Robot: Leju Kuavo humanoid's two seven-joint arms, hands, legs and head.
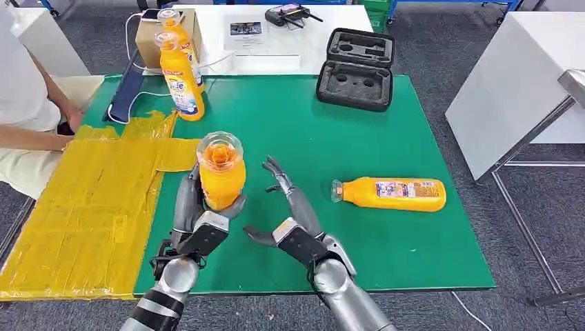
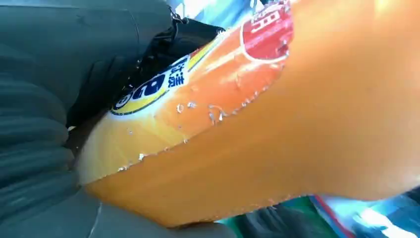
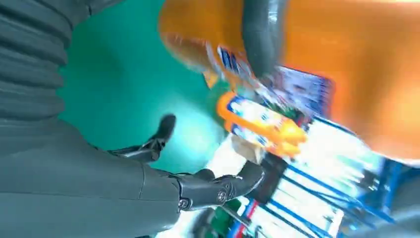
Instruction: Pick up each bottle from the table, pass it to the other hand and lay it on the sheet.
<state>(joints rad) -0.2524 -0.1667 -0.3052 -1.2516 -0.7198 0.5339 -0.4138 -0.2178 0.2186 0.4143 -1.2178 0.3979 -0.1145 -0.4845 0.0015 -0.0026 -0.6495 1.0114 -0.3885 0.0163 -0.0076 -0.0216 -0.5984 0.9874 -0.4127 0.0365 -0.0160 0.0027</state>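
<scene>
My left hand (image 1: 199, 214) grips an orange detergent bottle (image 1: 221, 172) above the green table, its end turned toward the head camera. In the left wrist view the bottle (image 2: 277, 114) lies against my dark fingers (image 2: 99, 54). My right hand (image 1: 288, 210) is open just to the right of that bottle, fingers spread and not touching it; its fingers (image 3: 218, 186) show in the right wrist view beside the bottle (image 3: 346, 64). A second bottle (image 1: 390, 194) lies on its side on the table at the right. Two more bottles (image 1: 181, 72) stand upright at the back left. The yellow sheet (image 1: 90, 207) covers the left part.
A person in white (image 1: 24, 103) sits at the left by the sheet. An open black foam case (image 1: 357, 67) lies at the back of the green table (image 1: 386, 248). A cardboard box (image 1: 148, 38) and a white table stand behind. A white table (image 1: 514, 83) stands right.
</scene>
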